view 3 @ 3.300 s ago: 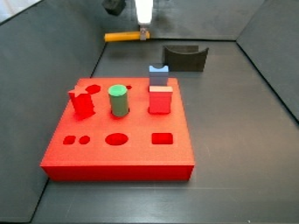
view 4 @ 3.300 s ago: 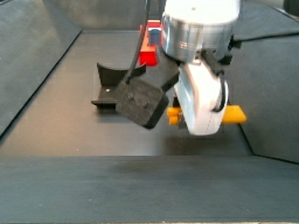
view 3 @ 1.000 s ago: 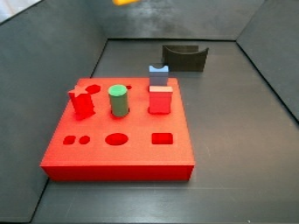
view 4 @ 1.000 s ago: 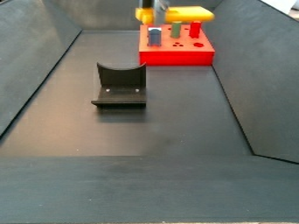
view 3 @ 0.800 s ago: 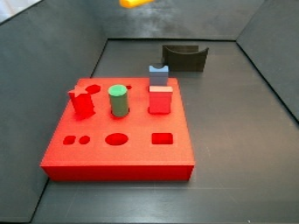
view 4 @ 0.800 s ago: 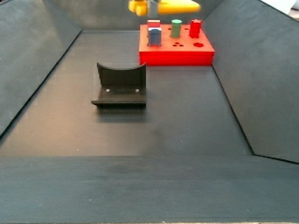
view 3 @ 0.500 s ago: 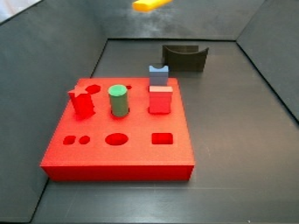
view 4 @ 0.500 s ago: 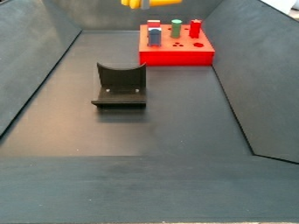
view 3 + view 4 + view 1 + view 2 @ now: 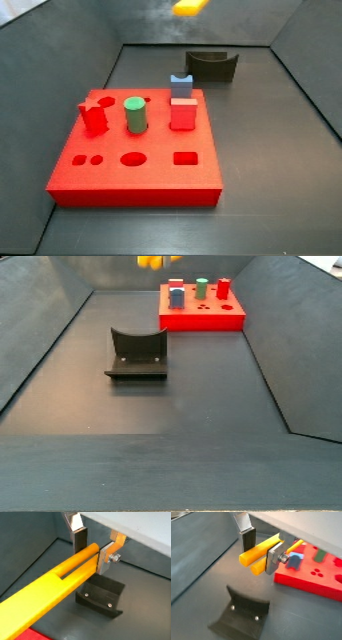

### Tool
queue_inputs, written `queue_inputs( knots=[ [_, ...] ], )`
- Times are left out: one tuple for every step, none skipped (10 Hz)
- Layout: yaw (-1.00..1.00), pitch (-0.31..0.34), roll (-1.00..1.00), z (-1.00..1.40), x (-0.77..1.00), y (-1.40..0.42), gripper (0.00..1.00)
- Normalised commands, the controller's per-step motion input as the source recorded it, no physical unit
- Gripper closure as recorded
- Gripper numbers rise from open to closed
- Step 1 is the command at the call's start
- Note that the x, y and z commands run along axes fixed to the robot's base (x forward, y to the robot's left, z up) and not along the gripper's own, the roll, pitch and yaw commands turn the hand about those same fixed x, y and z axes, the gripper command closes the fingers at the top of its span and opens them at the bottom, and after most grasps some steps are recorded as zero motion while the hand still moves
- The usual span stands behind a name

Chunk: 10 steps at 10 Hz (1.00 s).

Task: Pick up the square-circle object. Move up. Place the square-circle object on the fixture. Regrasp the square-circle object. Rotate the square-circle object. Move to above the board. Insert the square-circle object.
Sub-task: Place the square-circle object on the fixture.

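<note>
Item: long slim yellow-orange rod (image 9: 60,582), which I judge rigid, light and smooth, clamped crosswise near one end by my tool (image 9: 92,553), above the dark notched fixture (image 9: 100,597).

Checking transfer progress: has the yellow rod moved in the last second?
Yes. In a side view the yellow rod, held in the gripper, has shifted from above the board toward above the fixture.

Robot test cell, lab type | dark grey floor (image 9: 160,416) enclosed by sloped grey walls | red board (image 9: 134,150) with shaped holes and upright pegs | black fixture (image 9: 136,354) bolted to base plate | gripper (image 9: 92,549) overhead, jaws clamping yellow-orange square-circle object (image 9: 47,594)
</note>
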Motion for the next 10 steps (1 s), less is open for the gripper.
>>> queue_inputs(
  knots=[
    [0.85, 0.267, -1.0, -0.32, 0.56, 0.9, 1.0],
    [0.76, 0.305, -1.0, -0.19, 0.48, 0.71, 1.0],
    [0.7, 0.345, -1.0, -0.13, 0.41, 0.58, 1.0],
    [0.56, 0.433, -1.0, -0.06, 0.3, 0.34, 1.0],
    [0.39, 0.497, -0.97, -0.04, 0.22, 0.13, 1.0],
    [0.21, 0.465, -0.79, -0.03, 0.17, 0.06, 1.0],
    [0.07, 0.424, -0.61, -0.02, 0.11, 0.06, 1.0],
    [-0.03, 0.362, -0.44, -0.01, 0.09, 0.06, 1.0],
    [-0.12, 0.27, -0.28, -0.01, 0.08, 0.04, 1.0],
    [-0.14, 0.213, -0.21, -0.01, 0.08, 0.04, 1.0]
  ],
)
